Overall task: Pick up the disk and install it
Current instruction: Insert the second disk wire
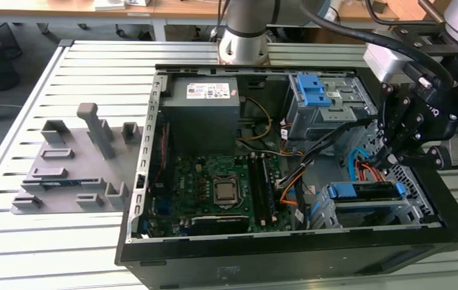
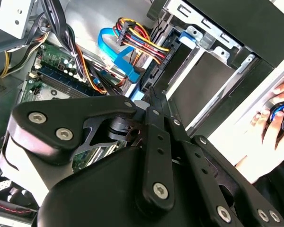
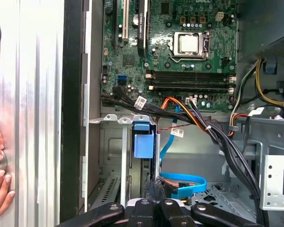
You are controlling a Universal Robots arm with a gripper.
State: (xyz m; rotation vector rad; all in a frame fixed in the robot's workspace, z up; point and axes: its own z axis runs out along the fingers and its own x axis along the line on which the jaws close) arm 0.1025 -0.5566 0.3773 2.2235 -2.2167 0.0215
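Note:
The disk point(image 1: 366, 192) stands on edge in the drive cage at the near right corner of the open computer case point(image 1: 293, 254), with its blue carrier frame around it. In the first wrist view the blue carrier tab point(image 3: 143, 142) sits in the metal bay just ahead of my fingers. My gripper point(image 1: 386, 158) hangs over the case's right side, a little above and behind the disk. Its fingers point(image 2: 154, 106) are pressed together with nothing between them, so it is shut and empty. In the first wrist view the gripper point(image 3: 155, 187) points at the bay beside the blue tab.
Bundled black, orange and blue cables point(image 3: 199, 118) run between the motherboard point(image 1: 221, 187) and the bay. A grey power-supply box point(image 1: 205, 99) and a blue-latched upper cage point(image 1: 313, 90) stand at the back. A grey fixture point(image 1: 76, 163) lies on the table. A person's hand point(image 2: 274, 118) rests beside the case.

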